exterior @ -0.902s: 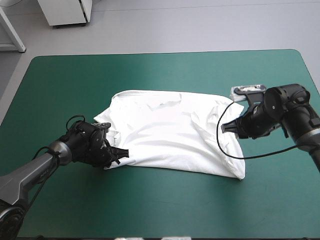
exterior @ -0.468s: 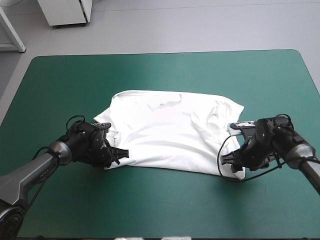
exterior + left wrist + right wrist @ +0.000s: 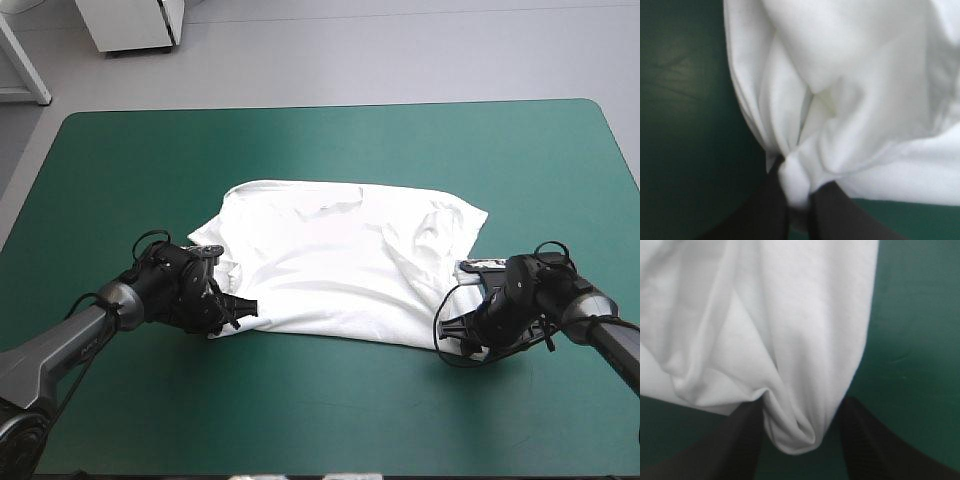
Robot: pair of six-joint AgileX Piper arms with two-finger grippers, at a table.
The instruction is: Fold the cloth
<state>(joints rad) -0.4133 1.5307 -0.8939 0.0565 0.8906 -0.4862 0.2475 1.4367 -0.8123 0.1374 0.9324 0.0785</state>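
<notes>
1. high view is showing the white short-sleeved fabric t-shirt lying spread and a little rumpled near the middle of the table with the teal-green cover, well apart from every edge.
2. the left gripper, two broad black fin-shaped fingers, is sitting low at the t-shirt's near left corner. in the left wrist view its fingers are pressing all but together, pinching a bunched knot of cloth.
3. the right gripper is sitting at the near right corner. in the right wrist view its fingers are standing spread, with a rounded fold of the corner lying between them, not yet clamped.
4. as i am judging it, the task is only beginning: no clear fold is showing, one corner is secured and the other is waiting to be taken.
5. what is remaining, by my reading: closing the right fingers on that corner, lifting both corners together, carrying them over toward the far edge, then folding further into a bundle.
</notes>
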